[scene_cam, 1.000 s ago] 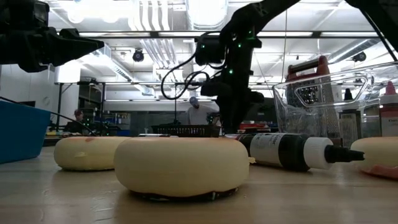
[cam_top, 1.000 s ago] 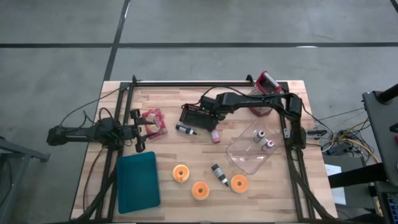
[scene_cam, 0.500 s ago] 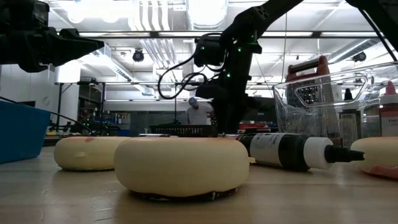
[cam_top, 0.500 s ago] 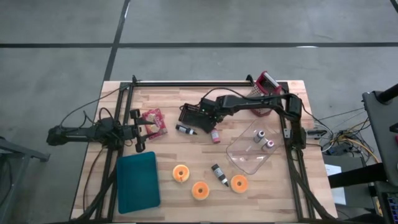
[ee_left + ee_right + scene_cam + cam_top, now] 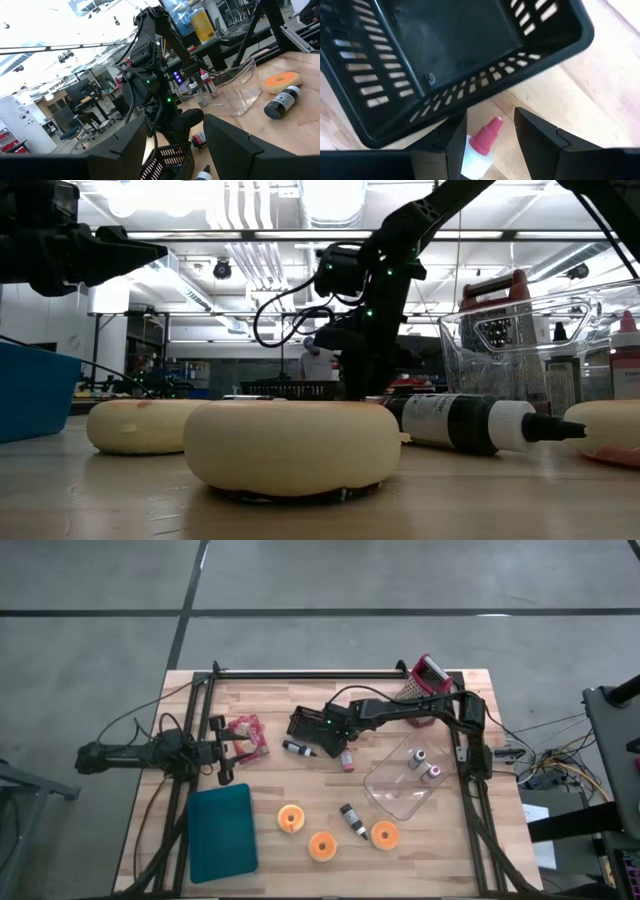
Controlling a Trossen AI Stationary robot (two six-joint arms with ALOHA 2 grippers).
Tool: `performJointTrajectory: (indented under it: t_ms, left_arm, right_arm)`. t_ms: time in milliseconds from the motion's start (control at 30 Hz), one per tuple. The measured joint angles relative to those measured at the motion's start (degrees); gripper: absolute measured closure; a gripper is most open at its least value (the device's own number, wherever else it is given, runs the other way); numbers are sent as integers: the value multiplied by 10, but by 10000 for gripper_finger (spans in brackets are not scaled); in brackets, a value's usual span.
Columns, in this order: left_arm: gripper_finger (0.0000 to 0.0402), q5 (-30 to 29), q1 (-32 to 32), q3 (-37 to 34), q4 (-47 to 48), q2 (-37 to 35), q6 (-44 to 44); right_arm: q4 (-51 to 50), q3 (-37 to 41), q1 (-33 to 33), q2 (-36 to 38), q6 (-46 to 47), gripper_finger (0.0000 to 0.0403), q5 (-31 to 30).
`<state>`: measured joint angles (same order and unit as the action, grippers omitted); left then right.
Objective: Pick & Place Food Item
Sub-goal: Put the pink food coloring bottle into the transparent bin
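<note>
A small white bottle with a pink cap (image 5: 486, 136) lies on the wooden table (image 5: 300, 785) just in front of a black slotted basket (image 5: 305, 723). My right gripper (image 5: 488, 119) hangs over it, pointing steeply down, open. Its fingers stand on either side of the cap end, and I cannot tell whether they touch it. In the high view the bottle (image 5: 346, 759) shows beside that gripper (image 5: 339, 743). Three orange doughnuts (image 5: 290, 818) (image 5: 321, 845) (image 5: 384, 834) lie at the near side. My left gripper (image 5: 233, 747) waits at the left, level and open, by a red packet (image 5: 245, 730).
A blue tray (image 5: 222, 831) sits at the near left. A clear tub (image 5: 403, 783) with two bottles lies at the right, a red-handled grater (image 5: 424, 680) at the far right. Dark bottles (image 5: 298, 748) (image 5: 352, 819) lie loose on the wood.
My right gripper has sunk toward the table beside the basket and tipped more steeply downward, coming over the pink-capped bottle. The bottle and basket stay where they were.
</note>
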<state>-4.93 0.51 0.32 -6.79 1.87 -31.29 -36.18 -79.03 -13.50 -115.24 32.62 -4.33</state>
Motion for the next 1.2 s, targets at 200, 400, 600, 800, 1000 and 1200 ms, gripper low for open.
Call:
performJointTrajectory:
  t_ms: [200,400,600,800,1000,1200]
  left_arm:
    - [202,0,0,0,0,0,0]
    - [202,0,0,0,0,0,0]
    - [202,0,0,0,0,0,0]
    - [202,0,0,0,0,0,0]
    - [202,0,0,0,0,0,0]
    - [202,0,0,0,0,0,0]
  right_arm:
    - [5,1,0,0,5,253,0]
    - [2,4,0,0,9,256,0]
    - [-5,16,0,0,19,248,0]
    - [-2,22,0,0,37,260,0]
    - [-1,27,0,0,46,288,0]
    - [-1,30,-1,0,47,321,-2]
